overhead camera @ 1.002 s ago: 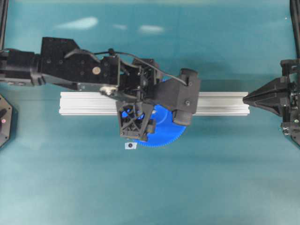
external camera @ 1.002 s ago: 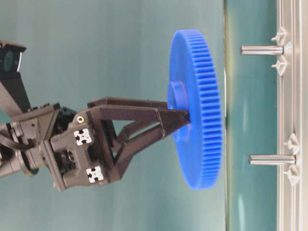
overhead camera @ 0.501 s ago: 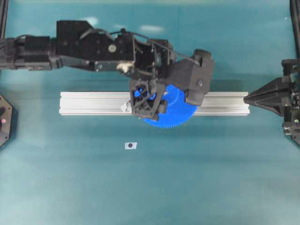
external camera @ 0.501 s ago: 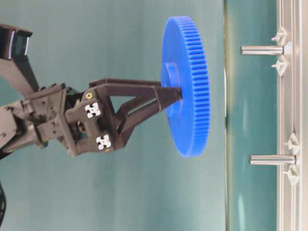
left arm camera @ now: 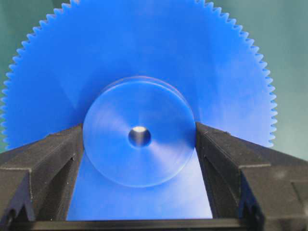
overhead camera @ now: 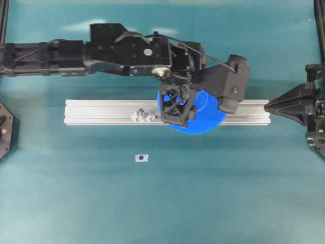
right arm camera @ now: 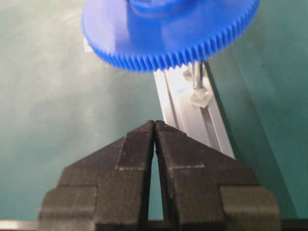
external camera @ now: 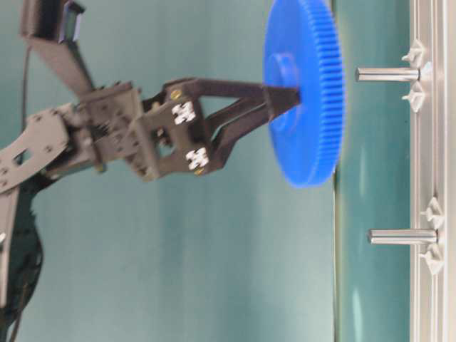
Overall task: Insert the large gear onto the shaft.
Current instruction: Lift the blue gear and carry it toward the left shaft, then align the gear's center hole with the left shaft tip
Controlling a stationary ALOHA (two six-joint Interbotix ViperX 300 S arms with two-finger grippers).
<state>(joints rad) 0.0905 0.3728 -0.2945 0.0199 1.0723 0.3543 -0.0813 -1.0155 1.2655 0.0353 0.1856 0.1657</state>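
Observation:
My left gripper (overhead camera: 176, 109) (external camera: 285, 100) (left arm camera: 139, 144) is shut on the raised hub of the large gear (overhead camera: 208, 116) (external camera: 306, 135) (left arm camera: 144, 57), a blue toothed disc held flat above the aluminium rail (overhead camera: 96, 112). In the table-level view the gear's face hangs a short gap from the tip of one shaft (external camera: 388, 73), and a second shaft (external camera: 402, 236) stands free further along. A grey glint shows through the hub's centre hole. From overhead one shaft (overhead camera: 142, 115) shows left of the gear. My right gripper (overhead camera: 266, 107) (right arm camera: 155, 124) is shut and empty at the rail's right end.
A small white tag with a dark dot (overhead camera: 141, 158) lies on the teal table in front of the rail. A black fixture (overhead camera: 4, 129) sits at the left edge. The rail (right arm camera: 192, 115) runs away from my right gripper, under the gear (right arm camera: 144, 33).
The left arm carried the gear from the rail's front edge back and to the right, over the rail. The gear now lines up with one shaft and is closer to it. The right gripper stayed still.

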